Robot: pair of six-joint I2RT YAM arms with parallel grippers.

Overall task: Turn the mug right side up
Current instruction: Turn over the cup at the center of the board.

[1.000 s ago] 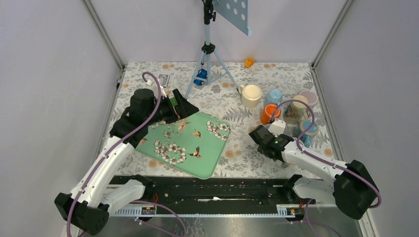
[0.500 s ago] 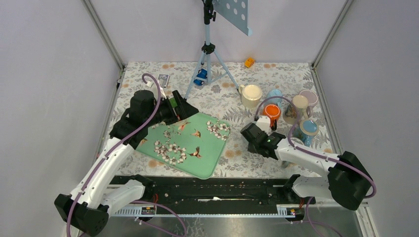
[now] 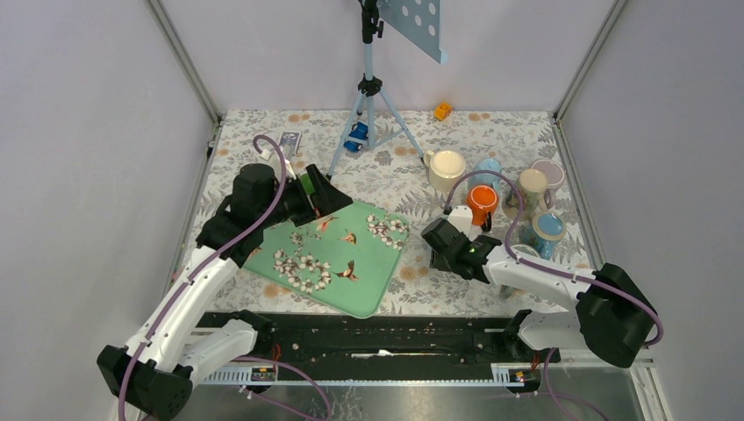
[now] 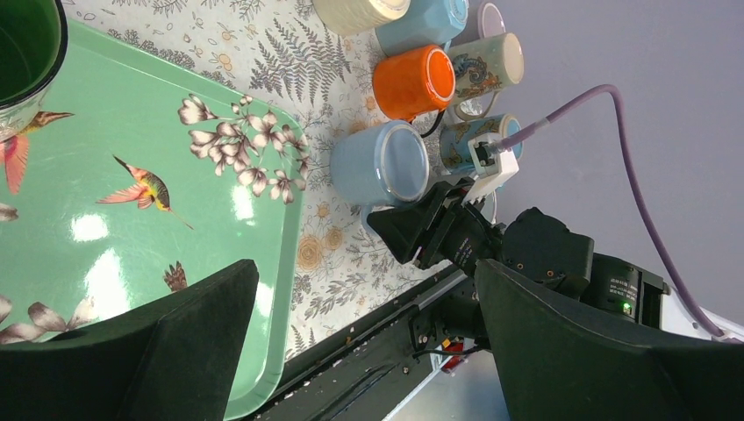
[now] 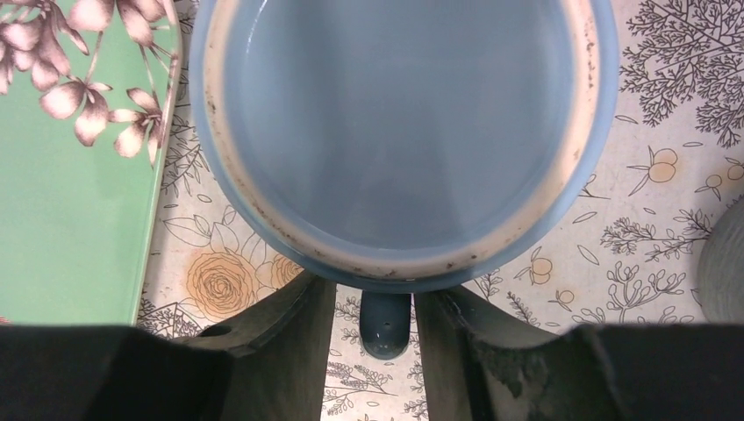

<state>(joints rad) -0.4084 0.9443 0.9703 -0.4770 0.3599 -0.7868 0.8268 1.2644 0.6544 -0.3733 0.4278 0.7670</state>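
A light blue mug (image 5: 395,132) stands upside down on the floral cloth, base up, just right of the green tray (image 5: 70,219). Its handle (image 5: 384,329) lies between the fingers of my right gripper (image 5: 375,303). The jaws are a little apart, with a gap showing on the handle's left side. The left wrist view shows the same mug (image 4: 379,165) with the right gripper (image 4: 421,232) at its near side. From above, the right gripper (image 3: 436,241) hides the mug. My left gripper (image 3: 329,195) hangs wide open over the tray's far corner, empty (image 4: 364,289).
A green mug (image 4: 26,53) sits on the tray (image 3: 368,281) by the left gripper. Several mugs cluster at the right: cream (image 3: 446,168), orange (image 3: 481,200), patterned (image 3: 529,189), lavender (image 3: 550,173). A tripod (image 3: 370,105) stands at the back.
My right arm has swung left, away from the mug cluster and toward the tray's right edge. The left arm has barely moved.
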